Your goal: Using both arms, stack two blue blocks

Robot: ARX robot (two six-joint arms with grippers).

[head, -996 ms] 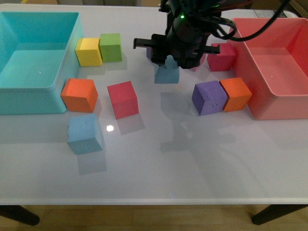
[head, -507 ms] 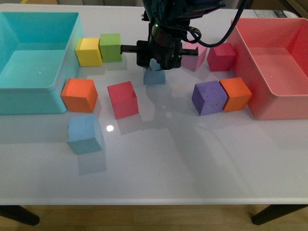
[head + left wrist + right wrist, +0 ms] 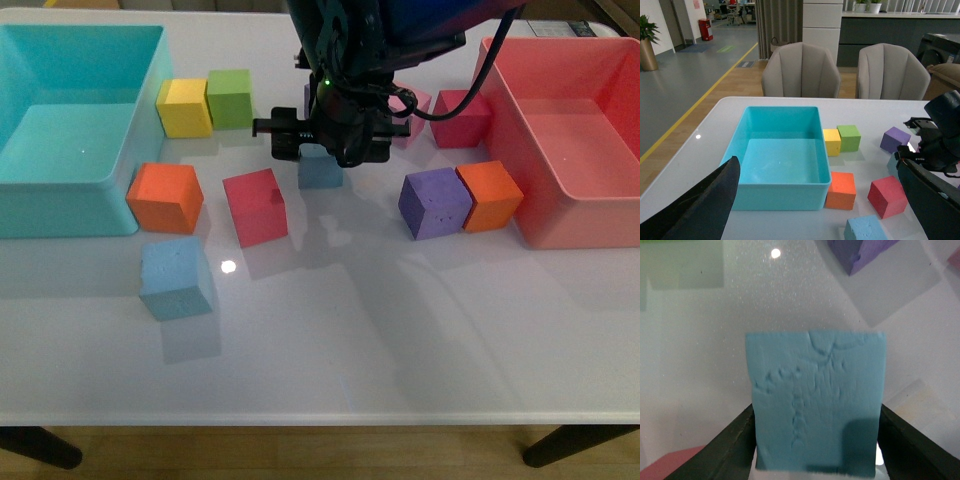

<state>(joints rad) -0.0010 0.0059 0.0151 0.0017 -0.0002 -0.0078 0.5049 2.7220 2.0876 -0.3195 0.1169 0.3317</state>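
One blue block [image 3: 320, 172] rests under the black right arm near the table's middle, and my right gripper [image 3: 322, 150] is opening around it. In the right wrist view this dented block [image 3: 815, 400] fills the space between both fingers [image 3: 727, 450] of the right gripper [image 3: 816, 452], on the white tabletop. The other blue block [image 3: 176, 278] lies free at the front left, seen too in the left wrist view [image 3: 865, 228]. My left gripper [image 3: 817, 215] is open and high off to the left, with nothing between its fingers. It is outside the front view.
A teal bin [image 3: 60, 185] stands at the left and a red bin [image 3: 560, 215] at the right. Around the released block sit yellow [image 3: 185, 107], green [image 3: 231, 97], orange [image 3: 165, 197], red [image 3: 256, 206], purple [image 3: 435, 203], orange [image 3: 491, 195] and crimson [image 3: 461, 117] cubes.
The right arm has carried the blue block to the left and then a little toward the table's front. The free blue block and the other cubes have not moved.
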